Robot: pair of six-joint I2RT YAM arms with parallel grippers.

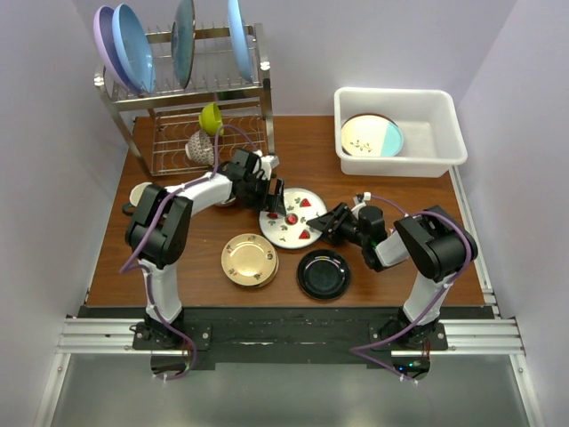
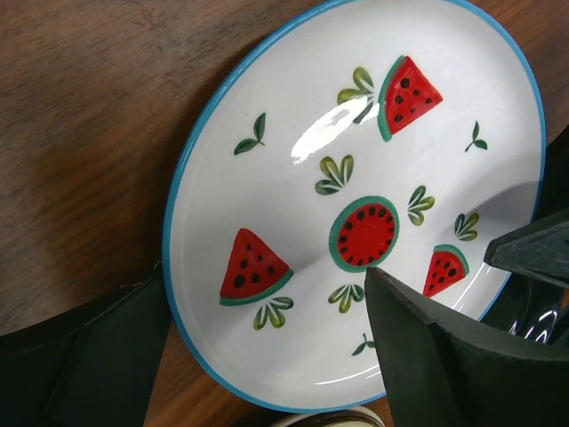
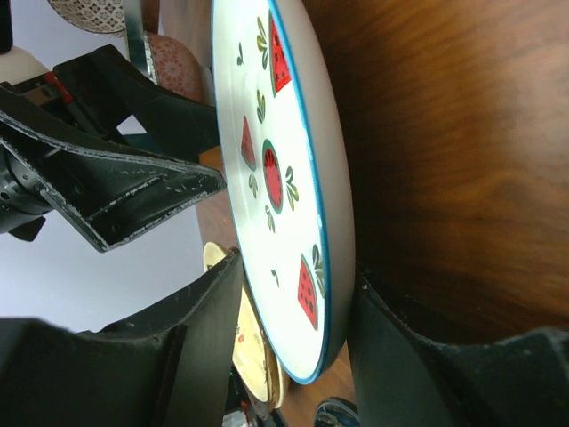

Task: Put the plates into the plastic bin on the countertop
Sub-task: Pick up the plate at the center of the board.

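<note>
The white plastic bin (image 1: 442,133), a rectangular tub with rounded corners and a flared rim, is sitting at the far right of the countertop (image 1: 418,200). It is holding a single item, the teal plate (image 1: 372,135), half cream and half teal, which is lying flat on its floor.

The steel wire rack (image 1: 263,89) is standing at the far left. Its upper tier is carrying a lilac plate (image 1: 103,40) and blue plates (image 1: 133,46) on edge. Its lower tier is housing a lime-green bowl (image 1: 211,116) and a patterned bowl (image 1: 201,149).

The watermelon plate (image 1: 292,216) is lying at the centre of the reddish-brown wood-grain top. It is glossy white with a thin blue rim and painted with red slices and green leaves.

The gold plate (image 1: 249,260) and the glossy black plate (image 1: 324,273) are lying side by side nearer the arm bases. All three are lying well apart from the bin.

The left gripper (image 1: 269,194) is hanging over the far-left part of the watermelon plate with its fingers spread wide and nothing between them.

The right gripper (image 1: 316,225) is reaching in from the right. Its dark fingers (image 3: 400,356) are straddling the plate's rim, one over the painted face and one at the grey underside. Both are lying very close to the ceramic, and whether they are pressing on it cannot be told.
</note>
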